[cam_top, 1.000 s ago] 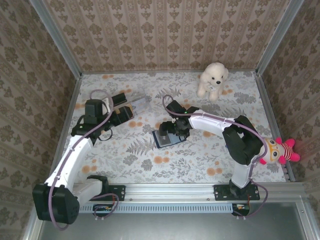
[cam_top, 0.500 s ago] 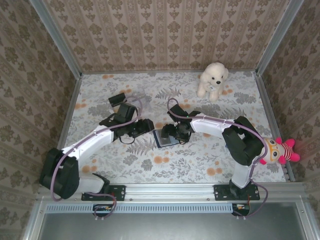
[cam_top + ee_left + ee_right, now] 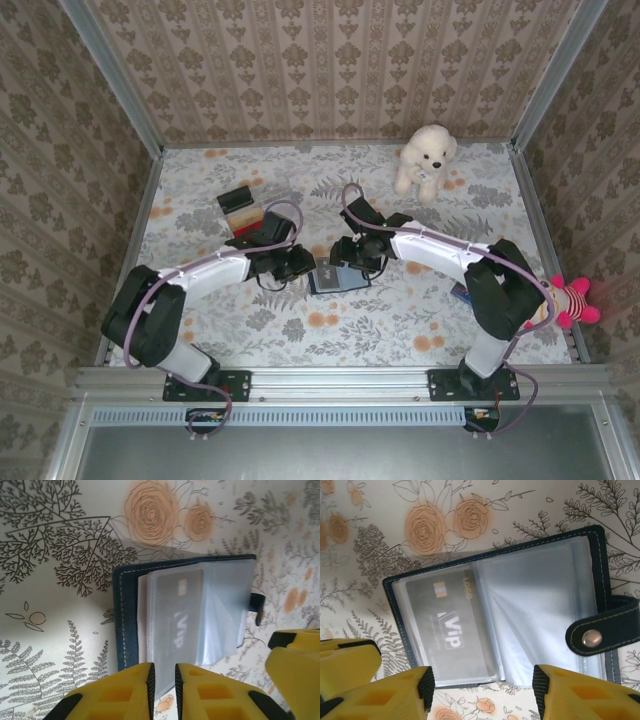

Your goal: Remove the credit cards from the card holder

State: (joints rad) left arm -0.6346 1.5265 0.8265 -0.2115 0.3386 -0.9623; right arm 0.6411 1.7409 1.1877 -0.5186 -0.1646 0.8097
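Lying open, one card holder (image 3: 535,605), one credit card (image 3: 450,630) inside

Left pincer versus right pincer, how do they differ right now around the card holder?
The left pincer has its fingers almost together, a thin slit apart, and hovers empty by the edge of the clear sleeves of the card holder. The right pincer is about half open and grips nothing. In the top view the left pincer meets the holder from its left, the right pincer from its far side. Both have yellow fingers and sit at the holder's edge.
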